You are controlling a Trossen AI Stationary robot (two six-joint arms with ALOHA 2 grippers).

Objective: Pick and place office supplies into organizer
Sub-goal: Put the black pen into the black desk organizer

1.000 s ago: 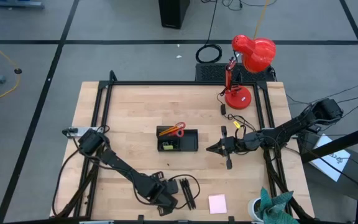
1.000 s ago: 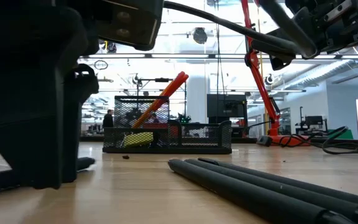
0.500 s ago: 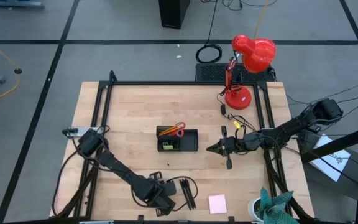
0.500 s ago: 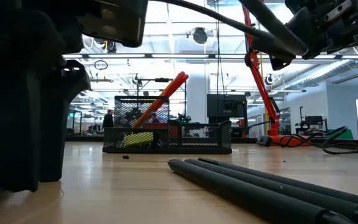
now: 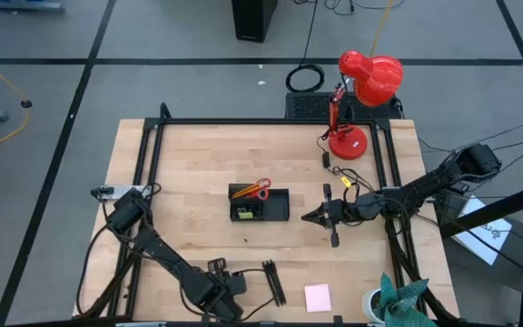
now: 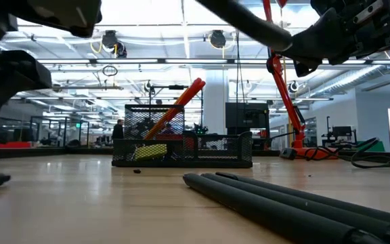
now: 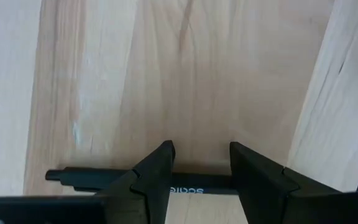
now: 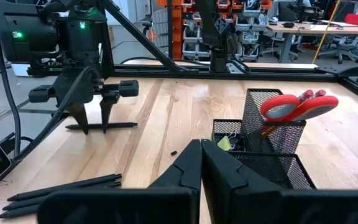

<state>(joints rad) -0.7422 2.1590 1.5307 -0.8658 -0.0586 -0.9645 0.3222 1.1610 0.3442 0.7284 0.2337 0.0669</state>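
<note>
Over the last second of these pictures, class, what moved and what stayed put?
The left claw slid toward the table's left edge, away from the black pens, with one pen lying crosswise at its open fingers, not gripped. The right claw, shut, the organizer, scissors and pink pad stayed as they were.

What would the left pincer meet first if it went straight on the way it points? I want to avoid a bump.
Probably the black pen on the table: the open left pincer points down with the pen running crosswise from one finger to the other and past them. How far above it is unclear.
</note>
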